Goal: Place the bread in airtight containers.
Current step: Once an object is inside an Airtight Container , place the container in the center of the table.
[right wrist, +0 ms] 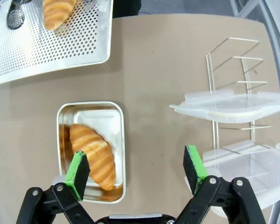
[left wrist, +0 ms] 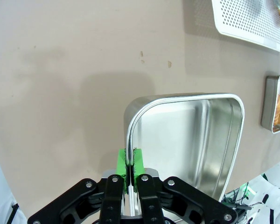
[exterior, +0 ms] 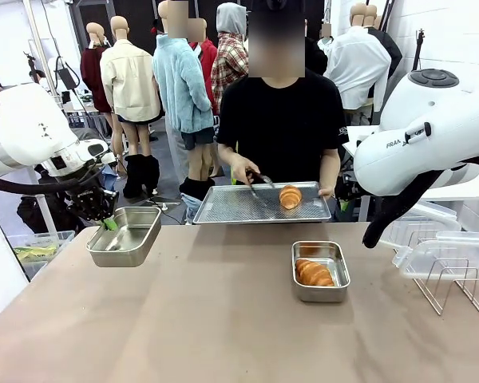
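Left gripper [exterior: 108, 224] clamped tight on the empty tin [exterior: 144, 239], croissant [exterior: 290, 196] well off to its right on the tray [exterior: 231, 206].

My left pincer [left wrist: 129, 161] is pinched tight on the rim of the tin [left wrist: 186, 135] (barely a sliver between the jaws), arm [exterior: 32, 132] raised. My right pincer [right wrist: 137, 163] hangs spread wide, empty, pointing downward.

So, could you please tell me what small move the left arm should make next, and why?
Probably hold the empty tin still for the person with the tray: the left pincer is clamped on its rim, and a croissant lies on that tray, not yet boxed.
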{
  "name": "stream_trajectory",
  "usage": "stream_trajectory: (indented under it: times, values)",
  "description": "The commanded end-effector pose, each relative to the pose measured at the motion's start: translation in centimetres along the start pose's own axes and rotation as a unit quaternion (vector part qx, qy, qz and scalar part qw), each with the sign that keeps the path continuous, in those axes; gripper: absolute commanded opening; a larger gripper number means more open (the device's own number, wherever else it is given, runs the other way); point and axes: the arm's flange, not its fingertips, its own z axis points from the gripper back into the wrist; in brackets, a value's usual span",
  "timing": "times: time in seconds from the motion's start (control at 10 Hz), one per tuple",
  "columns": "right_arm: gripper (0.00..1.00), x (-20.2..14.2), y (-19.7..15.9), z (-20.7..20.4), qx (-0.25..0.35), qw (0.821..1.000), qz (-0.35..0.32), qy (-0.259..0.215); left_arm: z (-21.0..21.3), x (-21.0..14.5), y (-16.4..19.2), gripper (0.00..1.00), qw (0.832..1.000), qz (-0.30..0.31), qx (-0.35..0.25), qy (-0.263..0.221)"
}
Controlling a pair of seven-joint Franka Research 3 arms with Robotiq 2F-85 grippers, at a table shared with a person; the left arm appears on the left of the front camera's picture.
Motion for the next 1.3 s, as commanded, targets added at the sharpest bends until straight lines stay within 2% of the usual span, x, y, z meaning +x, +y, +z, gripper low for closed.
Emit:
stream_trajectory:
  times: [0.0, 1.2]
  values:
    - [1.00, -0.15, 0.03, -0.18, 0.005, 1.000, -0.003, 0.004, 0.46, -0.04, -0.08, 0.00, 1.000, 0.005, 0.004, -0.004]
    - [1.00, -0.15, 0.03, -0.18, 0.005, 1.000, -0.003, 0.004, 0.46, -0.04, -0.08, 0.00, 1.000, 0.005, 0.004, -0.004]
